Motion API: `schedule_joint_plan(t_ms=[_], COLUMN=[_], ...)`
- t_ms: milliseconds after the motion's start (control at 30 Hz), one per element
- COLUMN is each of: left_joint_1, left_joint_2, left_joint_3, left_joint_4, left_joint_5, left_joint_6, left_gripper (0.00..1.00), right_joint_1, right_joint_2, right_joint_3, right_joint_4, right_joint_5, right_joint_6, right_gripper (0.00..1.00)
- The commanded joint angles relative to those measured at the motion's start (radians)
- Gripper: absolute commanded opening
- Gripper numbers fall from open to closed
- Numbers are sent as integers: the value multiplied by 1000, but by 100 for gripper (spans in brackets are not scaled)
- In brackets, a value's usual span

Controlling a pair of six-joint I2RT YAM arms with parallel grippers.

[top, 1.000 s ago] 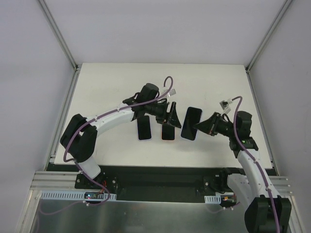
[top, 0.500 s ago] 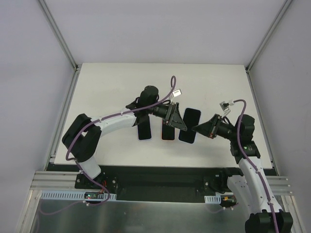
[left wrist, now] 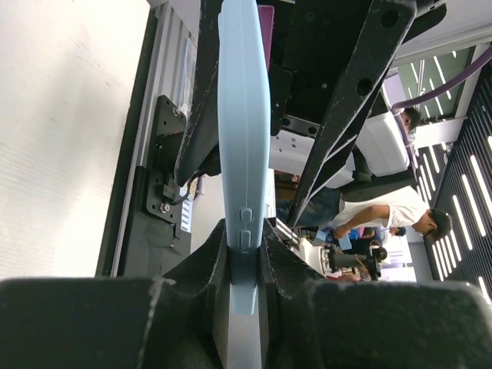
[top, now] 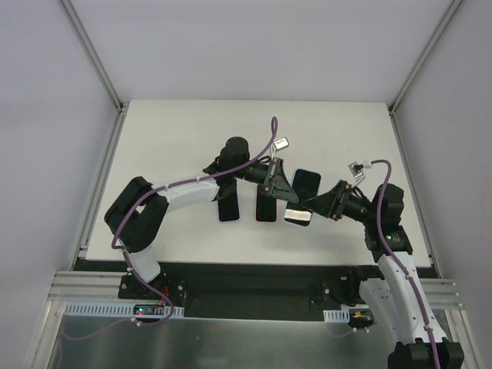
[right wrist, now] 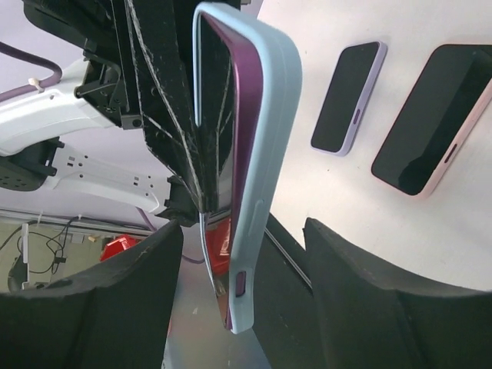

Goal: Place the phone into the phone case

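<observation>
A light blue phone case [left wrist: 244,154] runs edge-on between the jaws of my left gripper [left wrist: 244,254], which is shut on it. From above, the case [top: 302,196] hangs over the table's middle between the left gripper [top: 286,194] and the right gripper [top: 315,204]. In the right wrist view the purple phone [right wrist: 247,131] sits inside the case's [right wrist: 269,154] rim with its dark screen facing left. My right gripper [right wrist: 246,250] is open, its fingers [right wrist: 361,269] standing apart on either side of the case's lower end without touching it.
Two other phones lie flat on the white table: a lilac one [top: 228,204] [right wrist: 347,96] and a pink one [top: 266,209] [right wrist: 430,119], just left of the held case. Table edge and black rail [top: 246,269] lie close below.
My left gripper has closed on the case. My right gripper has opened and let go of it. The left arm moved slightly right, and the cased phone still looks about as long from above.
</observation>
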Motion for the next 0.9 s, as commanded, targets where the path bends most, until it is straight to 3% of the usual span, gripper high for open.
schedule_joint_plan(t_ms=[0,133,400,500,600,633,667,800,867], left_joint_1=[10,18,21,21,21,21,21,20,20], left_joint_2=[-20,-17,12,16,13,7,3,-36,-50], left_joint_3=[65,139,179,168,147,130,122,111,102], left_joint_4=[104,-43,-34,-42,-59,-62,-74,-223,-240], left_joint_5=[1,-25,-50,-52,-56,-55,-56,-96,-90], left_joint_6=[-32,61,42,52,65,72,83,202,221], left_gripper=[0,0,0,0,0,0,0,0,0], right_joint_1=[5,7,7,5,7,7,7,7,5], right_joint_2=[-32,-71,-154,-175,-186,-187,-191,-189,-187], right_joint_3=[-8,-25,-13,1,12,15,27,75,98], right_joint_4=[-21,-23,-84,-124,-147,-150,-158,-233,-306], right_joint_5=[12,-1,17,44,84,84,83,120,170], right_joint_6=[-5,8,22,12,21,23,22,23,12], right_gripper=[67,57,46,34,16,4,1,1,16])
